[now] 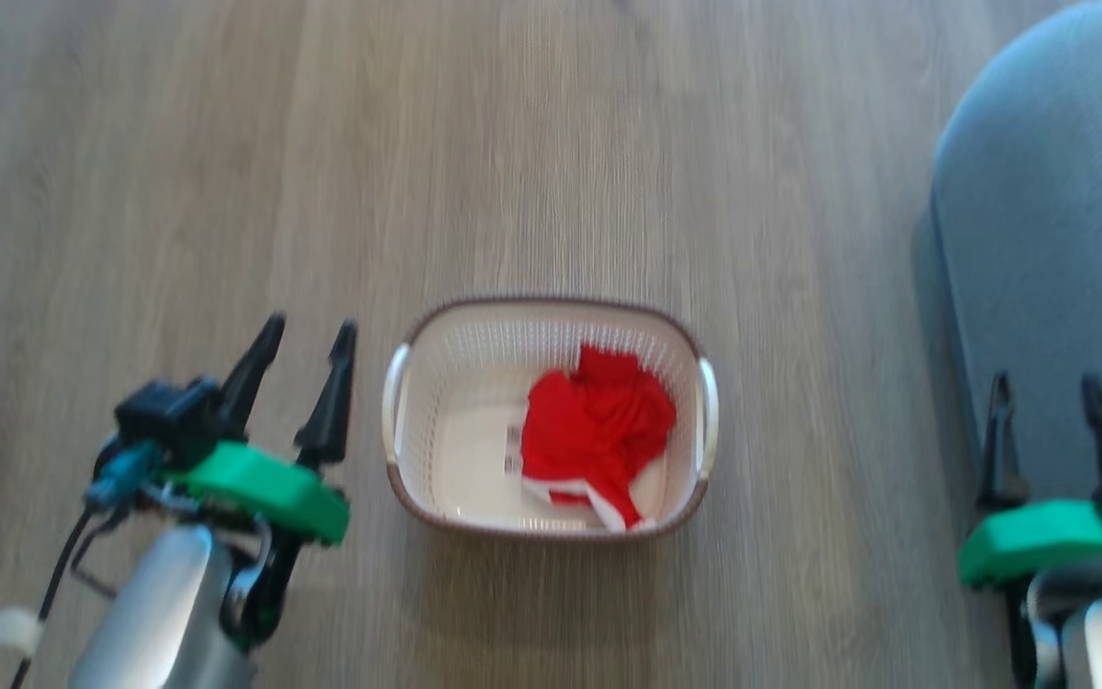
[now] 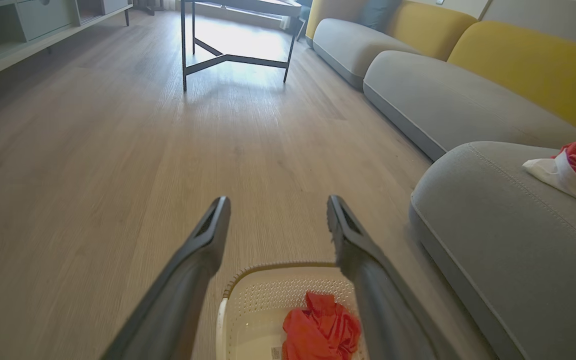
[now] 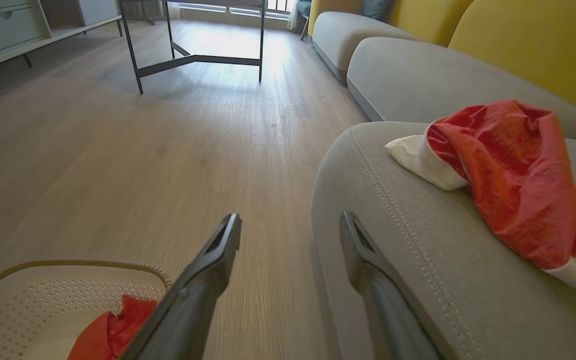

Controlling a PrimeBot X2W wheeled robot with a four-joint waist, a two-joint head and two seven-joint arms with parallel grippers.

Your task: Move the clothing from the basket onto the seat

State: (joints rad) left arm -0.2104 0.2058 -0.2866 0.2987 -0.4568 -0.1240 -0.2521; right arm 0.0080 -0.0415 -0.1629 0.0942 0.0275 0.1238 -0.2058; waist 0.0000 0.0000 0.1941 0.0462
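Inside perforated basket (image 1: pixel 474 356), crumpled red clothing (image 1: pixel 594 426) (white-trimmed)

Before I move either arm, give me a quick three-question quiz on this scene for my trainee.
1. True or false: the basket is empty.
2. The red-and-white garment outside the basket lies on: A the floor, B the seat, C the black-framed table.
3. Fill in: the left gripper and the right gripper both stand ____, holding nothing.
Key: 1 false, a red garment lies in it; 2 B; 3 open.
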